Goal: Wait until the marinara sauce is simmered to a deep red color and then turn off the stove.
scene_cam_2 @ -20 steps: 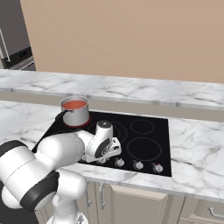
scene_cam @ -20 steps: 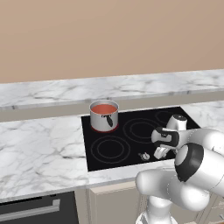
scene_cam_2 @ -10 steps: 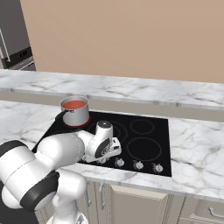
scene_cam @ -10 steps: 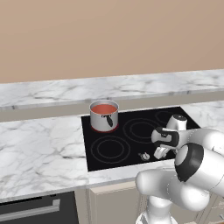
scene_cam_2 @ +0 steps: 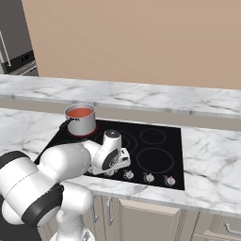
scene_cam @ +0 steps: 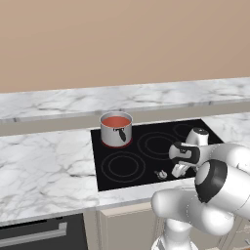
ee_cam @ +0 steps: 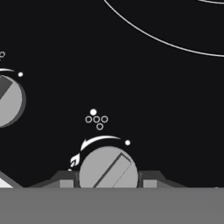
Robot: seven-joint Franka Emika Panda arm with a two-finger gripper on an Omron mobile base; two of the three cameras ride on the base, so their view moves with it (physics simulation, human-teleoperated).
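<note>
With its two dark fingertips (ee_cam: 65,178) set either side of a silver knob (ee_cam: 108,168), the end effector (ee_cam: 108,181) is clenched on that knob at the front edge of the stove (scene_cam: 146,163). From the hand view the knob's raised bar sits on a diagonal, pointing roughly towards the small dot printed at the end of the white arc, but in my judgement it stands in a turned-on position and the step in hand is to rotate it back. To do that well, the wrist should roll about the knob's own axis and keep the fingers level on both flanks, since a tilted pull could slip off the smooth round rim. A second knob (ee_cam: 8,100) lies just to one side and should be left alone. The dot pattern above the gripped knob marks which burner it governs, though I cannot match it to a ring with certainty. Beyond the knob row, grey burner rings (scene_cam: 124,166) mark the black glass. Farthest back, on the rear left burner, a small steel saucepan (scene_cam: 116,130) holds the marinara sauce (scene_cam: 115,121), an orange-red disc. Whether that red is deep enough is a close call. The marble countertop (scene_cam: 44,161) surrounds the cooktop.
</note>
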